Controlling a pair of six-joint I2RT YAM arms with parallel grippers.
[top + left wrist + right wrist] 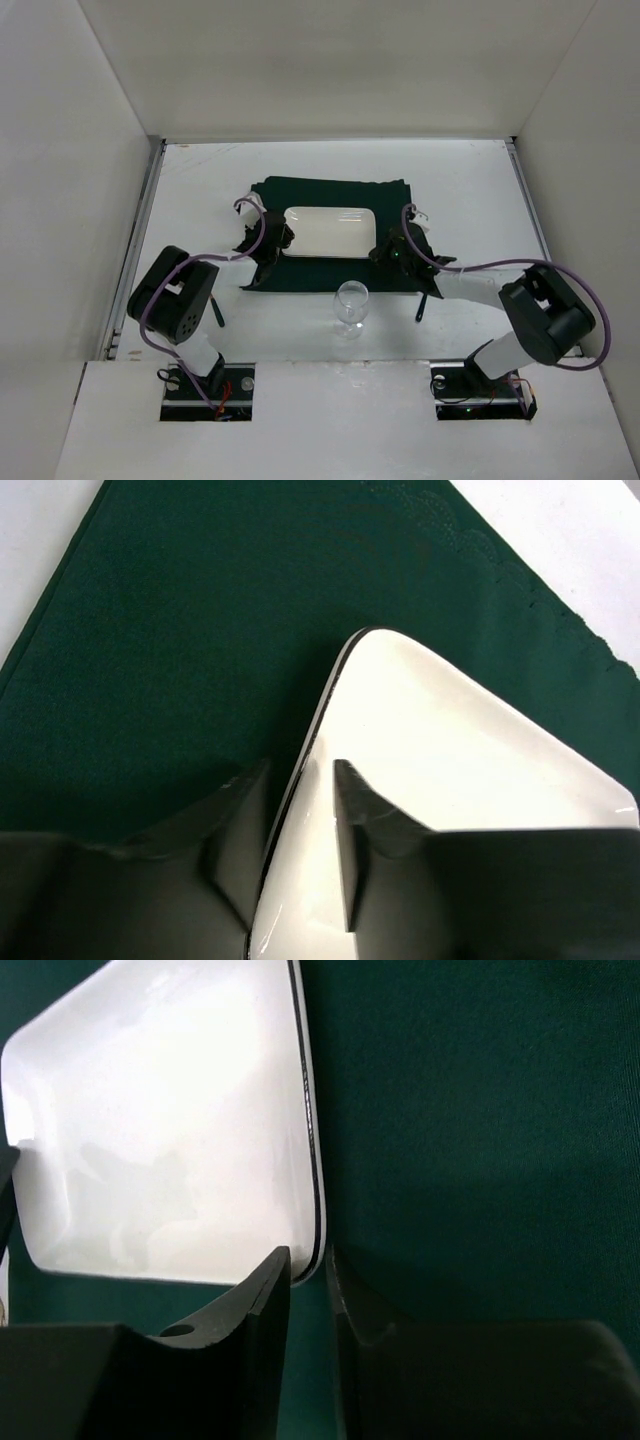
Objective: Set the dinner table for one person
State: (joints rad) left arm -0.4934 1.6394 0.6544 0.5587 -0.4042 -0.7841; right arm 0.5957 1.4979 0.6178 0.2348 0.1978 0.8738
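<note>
The white dinner table carries a dark green placemat with a white rectangular plate on its middle. My left gripper is at the plate's left end. In the left wrist view its jaws straddle the plate's rim, one finger on the plate and one outside over the placemat. My right gripper is at the plate's right end. In the right wrist view its narrow jaws straddle the plate's corner above the placemat.
A clear stemmed glass stands just in front of the placemat, between the arms. A dark utensil lies at the front left and another at the front right. White walls enclose the table on three sides.
</note>
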